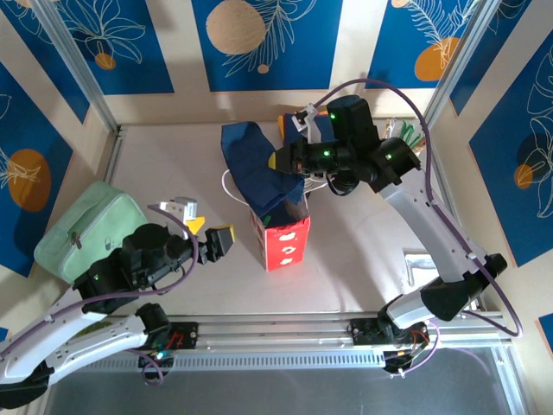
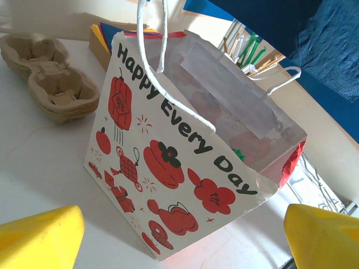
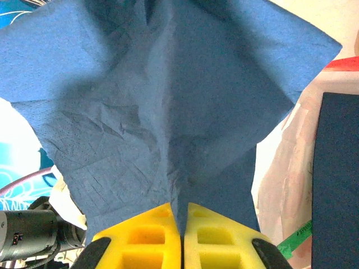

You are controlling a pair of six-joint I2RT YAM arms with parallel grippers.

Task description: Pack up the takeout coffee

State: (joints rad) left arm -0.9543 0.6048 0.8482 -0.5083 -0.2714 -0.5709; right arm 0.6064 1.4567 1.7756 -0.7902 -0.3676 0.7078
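R gripper [image 3: 180, 210] pinched on blue napkin [image 3: 168, 101] over paper bag [image 1: 283, 238]; L gripper [image 1: 210, 232] wide, at bag's 9 o'clock

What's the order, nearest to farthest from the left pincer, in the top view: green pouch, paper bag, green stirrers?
1. paper bag, just right of the left pincer
2. green pouch, on its left
3. green stirrers, far back right

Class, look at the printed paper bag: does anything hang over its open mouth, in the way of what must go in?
Yes: a blue napkin, pinched in the right gripper's shut jaws, hangs over the paper bag's mouth.
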